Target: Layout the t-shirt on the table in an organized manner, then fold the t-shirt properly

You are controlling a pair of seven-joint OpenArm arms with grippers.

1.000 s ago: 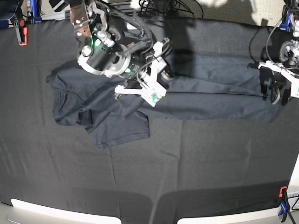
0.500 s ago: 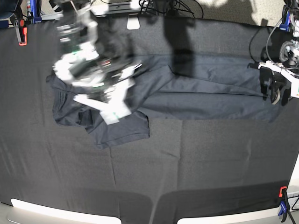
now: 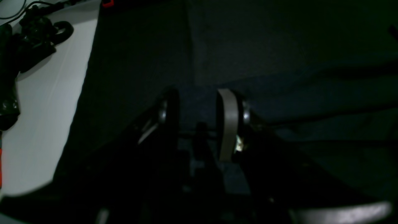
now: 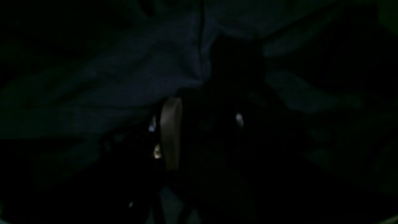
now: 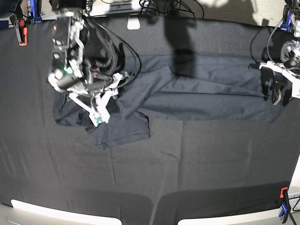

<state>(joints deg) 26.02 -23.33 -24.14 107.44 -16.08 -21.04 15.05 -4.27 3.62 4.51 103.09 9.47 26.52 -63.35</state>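
Note:
The dark navy t-shirt point(image 5: 201, 93) lies crumpled across the far half of the table point(image 5: 187, 178), bunched at its left end. My right gripper point(image 5: 99, 105) hovers over that bunched left end with its dark fingers apart. In the right wrist view, which is very dark, the right gripper point(image 4: 205, 121) stands part open well above folds of the t-shirt point(image 4: 140, 81). My left gripper point(image 5: 274, 91) sits at the shirt's right edge. In the left wrist view the left gripper point(image 3: 197, 109) is part open with nothing between its fingers, well above the t-shirt point(image 3: 311, 102).
An orange clamp point(image 5: 21, 35) holds the black cloth at the far left and a blue-and-orange clamp point(image 5: 283, 208) at the near right. Cables point(image 5: 164, 7) run along the far edge. The pale table rim point(image 5: 56, 211) shows at the front.
My right arm has swung left from the middle of the shirt to its bunched left end, fingers still apart. The left arm has not moved.

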